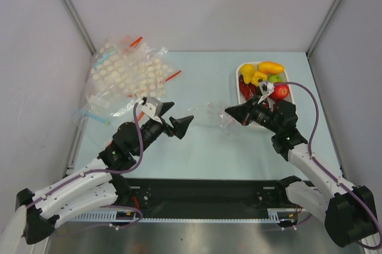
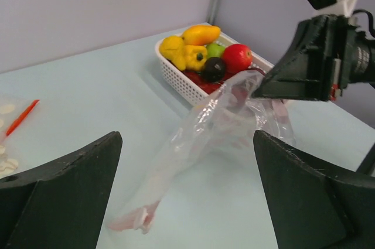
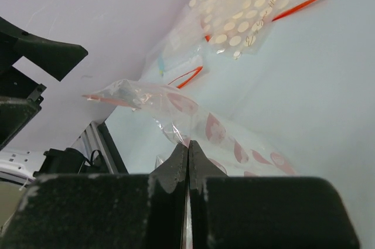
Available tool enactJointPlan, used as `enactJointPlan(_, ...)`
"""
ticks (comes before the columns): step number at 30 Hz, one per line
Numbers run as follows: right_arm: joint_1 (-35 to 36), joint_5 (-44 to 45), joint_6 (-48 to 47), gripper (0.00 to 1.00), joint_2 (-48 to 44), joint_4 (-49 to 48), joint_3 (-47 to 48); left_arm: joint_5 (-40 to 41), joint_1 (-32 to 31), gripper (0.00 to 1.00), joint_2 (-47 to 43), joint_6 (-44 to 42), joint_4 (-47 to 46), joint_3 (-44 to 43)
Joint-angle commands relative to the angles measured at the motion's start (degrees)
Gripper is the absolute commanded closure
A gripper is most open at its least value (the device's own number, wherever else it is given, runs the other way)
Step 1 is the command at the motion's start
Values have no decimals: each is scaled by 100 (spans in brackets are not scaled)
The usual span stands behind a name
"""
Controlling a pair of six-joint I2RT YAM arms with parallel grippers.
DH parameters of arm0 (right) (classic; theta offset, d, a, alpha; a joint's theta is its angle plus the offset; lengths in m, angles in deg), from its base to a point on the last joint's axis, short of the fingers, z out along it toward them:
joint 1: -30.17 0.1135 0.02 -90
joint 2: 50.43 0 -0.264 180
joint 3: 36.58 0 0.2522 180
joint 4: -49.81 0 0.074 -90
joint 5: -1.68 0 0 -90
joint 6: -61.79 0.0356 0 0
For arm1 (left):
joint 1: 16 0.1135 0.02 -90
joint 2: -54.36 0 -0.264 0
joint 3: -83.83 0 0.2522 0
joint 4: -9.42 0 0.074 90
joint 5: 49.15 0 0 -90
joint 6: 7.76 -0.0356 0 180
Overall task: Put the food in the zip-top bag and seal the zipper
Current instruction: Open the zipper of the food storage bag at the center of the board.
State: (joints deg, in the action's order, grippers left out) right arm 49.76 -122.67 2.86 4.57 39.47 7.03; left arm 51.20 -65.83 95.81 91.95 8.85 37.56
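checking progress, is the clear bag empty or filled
Empty: the bag hangs limp and see-through from the right tool; the food sits in the basket.

One white basket (image 1: 237,79), upper right of the overhead view, holds seven toy foods: two yellow peppers (image 1: 250,73), mango (image 1: 270,67), green apple (image 1: 274,78), red apple (image 1: 280,91), dark fruit (image 2: 214,68) and lobster (image 1: 245,90). One clear bag (image 1: 210,113) with pink spots is mid-frame. The dotted bags (image 1: 128,75), upper left, number perhaps three.

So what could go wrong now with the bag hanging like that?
The zip-top bag hangs limp from the right gripper alone, pinched at one end, so it might slip out. The open left gripper is not touching it; it could miss the floppy edge or pinch both layers together, keeping the mouth shut. The right gripper also sits close to the basket of food, so a swing might bump it.
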Motion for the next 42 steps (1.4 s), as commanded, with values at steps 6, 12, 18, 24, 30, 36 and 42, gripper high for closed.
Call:
enactJointPlan(6, -228, -450, 136, 100, -25, -95, 329, -543, -194, 0, 767, -778, -299, -264)
enactJointPlan(12, -254, -494, 127, 100, 2, -42, 346, -218, -203, 0, 1383, -840, 176, -660)
enactJointPlan(18, -290, -538, 136, 100, 19, -25, 355, -288, -203, 37, 1576, -770, 430, -888)
enactJointPlan(24, -290, -441, 40, 98, 19, 45, 355, -911, -221, 91, 1726, -314, 957, -1379)
enactJointPlan(30, -27, -222, -171, 96, 107, 150, 434, -1780, -291, 100, 1638, 125, 932, -1434)
enactJointPlan(36, 343, 850, -716, 35, 81, 950, 680, -2065, -248, 100, 1822, 978, 790, -1537)
enactJointPlan(42, 1422, 2237, -1715, 27, -463, 1495, 856, -2455, 937, 100, 2393, 2329, 969, -1391)
